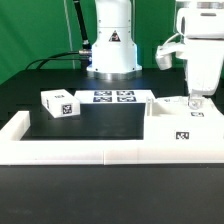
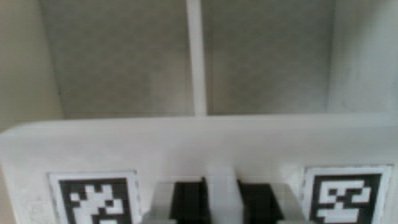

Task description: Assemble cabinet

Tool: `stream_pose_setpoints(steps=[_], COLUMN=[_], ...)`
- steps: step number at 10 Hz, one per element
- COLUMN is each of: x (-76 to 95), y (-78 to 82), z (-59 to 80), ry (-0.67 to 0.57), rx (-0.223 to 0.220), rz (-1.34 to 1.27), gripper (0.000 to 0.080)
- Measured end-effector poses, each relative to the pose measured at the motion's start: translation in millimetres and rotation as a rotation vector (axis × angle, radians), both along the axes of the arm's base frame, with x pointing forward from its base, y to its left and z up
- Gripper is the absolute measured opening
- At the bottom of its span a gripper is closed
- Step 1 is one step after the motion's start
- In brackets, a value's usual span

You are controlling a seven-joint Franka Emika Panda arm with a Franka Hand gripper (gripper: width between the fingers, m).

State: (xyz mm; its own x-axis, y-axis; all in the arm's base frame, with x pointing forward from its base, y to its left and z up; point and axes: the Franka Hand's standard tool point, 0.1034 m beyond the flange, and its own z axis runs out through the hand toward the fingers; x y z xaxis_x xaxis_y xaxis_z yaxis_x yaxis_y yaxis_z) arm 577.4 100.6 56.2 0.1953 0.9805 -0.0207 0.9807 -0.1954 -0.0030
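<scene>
The large white cabinet body (image 1: 170, 125) stands at the exterior view's right, inside the corner of the border rail, with a marker on its near face. My gripper (image 1: 196, 103) reaches down to a separate white piece inside it. In the wrist view the two dark fingers (image 2: 187, 200) stand close together with a thin white wall between them, so the gripper (image 2: 222, 200) looks shut on that piece (image 2: 196, 145), which carries a marker on either side of the fingers. A small white block (image 1: 60, 103) with markers lies apart at the exterior view's left.
The marker board (image 1: 113, 97) lies flat in front of the arm's base (image 1: 112, 50). The long low white border rail (image 1: 70, 150) runs along the front and up the left side. Black cables (image 1: 50, 58) trail at the back left.
</scene>
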Motion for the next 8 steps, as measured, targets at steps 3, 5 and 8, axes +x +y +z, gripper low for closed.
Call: stream_pose_setpoints(steps=[3,5,8], x=[-0.3,-0.6,-5.1], y=[0.0,3.1,10.6], z=[0.4,0.8,8.9], ry=[0.019,0.017,0.006], rx=[-0.009,-0.009,-0.013], rz=[-0.005,-0.018,-0.024], gripper=[0.0071,0.0071,0.0362])
